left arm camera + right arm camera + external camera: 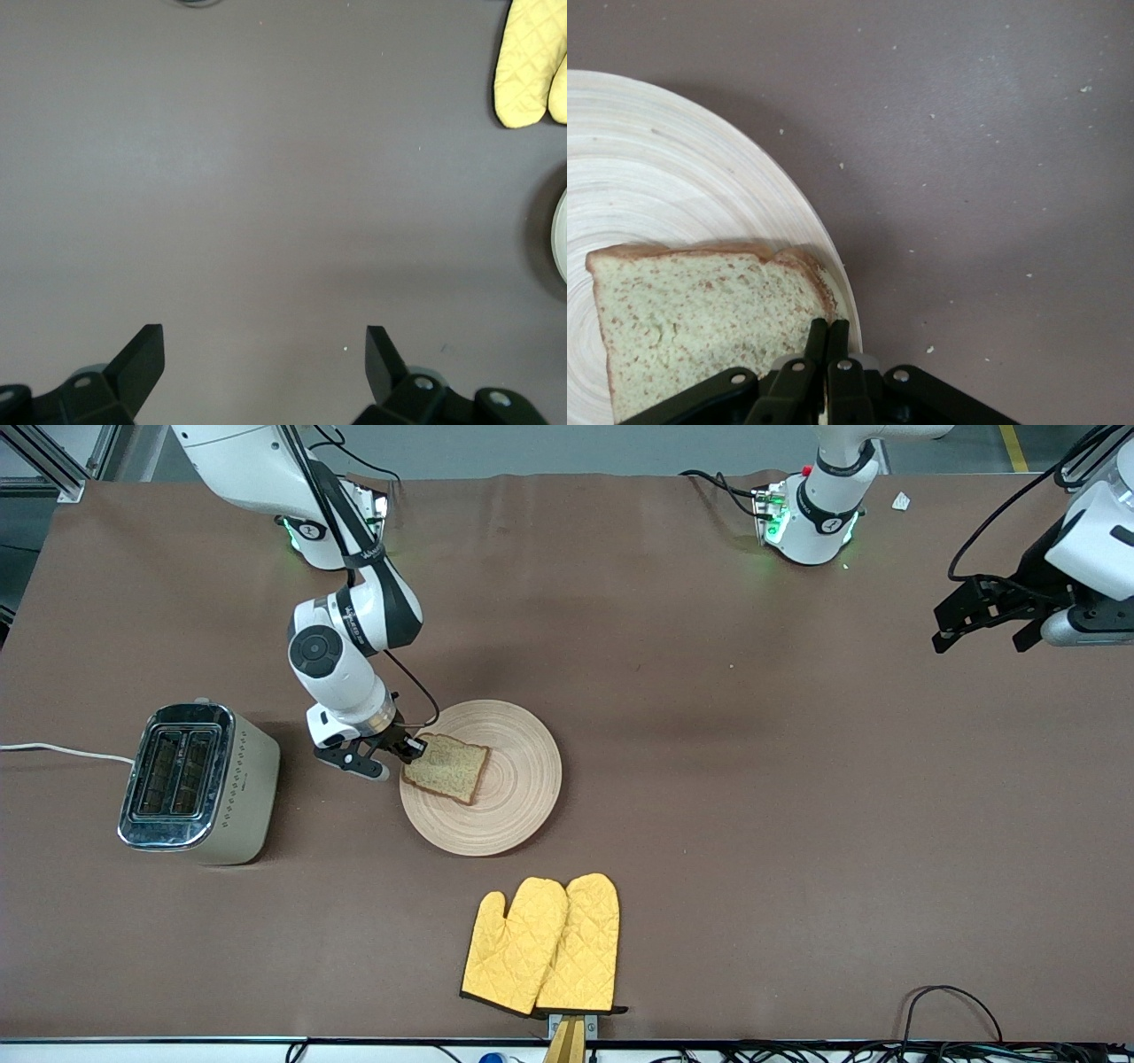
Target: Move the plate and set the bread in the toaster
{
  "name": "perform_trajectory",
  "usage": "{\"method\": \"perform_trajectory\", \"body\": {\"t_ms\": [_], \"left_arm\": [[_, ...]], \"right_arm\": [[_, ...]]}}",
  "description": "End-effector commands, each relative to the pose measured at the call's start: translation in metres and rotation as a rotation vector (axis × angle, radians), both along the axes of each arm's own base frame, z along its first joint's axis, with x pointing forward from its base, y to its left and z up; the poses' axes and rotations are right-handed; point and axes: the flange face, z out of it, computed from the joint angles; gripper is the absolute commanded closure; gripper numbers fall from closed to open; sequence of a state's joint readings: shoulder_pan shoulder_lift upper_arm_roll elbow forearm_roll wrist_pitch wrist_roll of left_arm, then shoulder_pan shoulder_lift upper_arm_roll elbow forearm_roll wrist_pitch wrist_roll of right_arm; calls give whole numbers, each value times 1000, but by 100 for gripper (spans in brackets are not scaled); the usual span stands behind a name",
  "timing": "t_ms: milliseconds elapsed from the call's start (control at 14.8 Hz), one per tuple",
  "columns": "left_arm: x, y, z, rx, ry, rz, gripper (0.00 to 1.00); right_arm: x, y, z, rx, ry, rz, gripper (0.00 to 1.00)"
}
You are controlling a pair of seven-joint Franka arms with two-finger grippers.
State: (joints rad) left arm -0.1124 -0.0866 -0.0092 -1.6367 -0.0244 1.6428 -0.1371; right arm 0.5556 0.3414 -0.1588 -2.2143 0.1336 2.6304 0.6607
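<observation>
right gripper [409,749]: pinched shut on bread [447,767] corner
left gripper [266,372]: wide open, empty, waiting
tip: lift bread straight off plate [514,779], you want it vertical over toaster [197,783]

A: What finish do the plate [518,779] and the bread [447,766] show?

B: The plate looks like pale matt wood with fine concentric grooves. The bread is porous and speckled, with a darker crust.

A: The toaster [199,784]?

B: Glossy chrome top; satin cream sides.

A: And the rest?

B: The desk [753,824] carries a matt brown covering. The oven mitts [542,946] are quilted yellow cloth. The right end effector [394,755] is matt black.
</observation>
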Motion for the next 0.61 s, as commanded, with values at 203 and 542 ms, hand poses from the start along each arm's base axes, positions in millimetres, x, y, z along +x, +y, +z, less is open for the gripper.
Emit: {"method": "perform_trajectory", "body": {"t_ms": [203,542], "left_arm": [[10,1,2,-2,-1,-2,0],[10,2,5,1,-7,-2,0]], "right_arm": [[42,-9,116,-71,127,11,100],[69,-14,247,-365,137,88,100]]}}
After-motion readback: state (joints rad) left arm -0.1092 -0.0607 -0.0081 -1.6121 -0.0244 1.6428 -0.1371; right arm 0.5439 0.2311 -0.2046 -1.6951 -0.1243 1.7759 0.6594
